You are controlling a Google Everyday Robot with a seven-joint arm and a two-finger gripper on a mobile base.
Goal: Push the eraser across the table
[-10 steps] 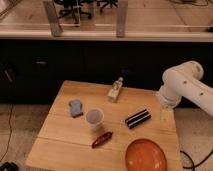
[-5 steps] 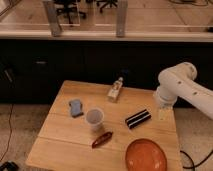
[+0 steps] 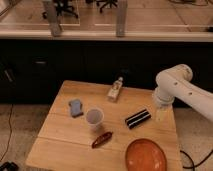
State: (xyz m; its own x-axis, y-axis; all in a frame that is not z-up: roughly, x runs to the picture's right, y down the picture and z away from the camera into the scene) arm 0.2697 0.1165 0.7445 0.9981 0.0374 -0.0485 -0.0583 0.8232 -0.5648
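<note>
The eraser (image 3: 137, 118), a small black block with thin white stripes, lies on the light wooden table (image 3: 65, 135) right of the middle. My gripper (image 3: 160, 114) hangs below the white arm at the table's right edge, just right of the eraser and apart from it.
A white cup (image 3: 94, 118) stands near the middle. A blue-grey pad (image 3: 75, 106) lies to its left. A dark red elongated object (image 3: 101, 139) lies in front of the cup. An orange bowl (image 3: 145, 155) sits at the front right. A small bottle (image 3: 116, 90) lies at the back.
The arm has shifted a little left and down, bringing the gripper closer to the eraser. The eraser has not moved.
</note>
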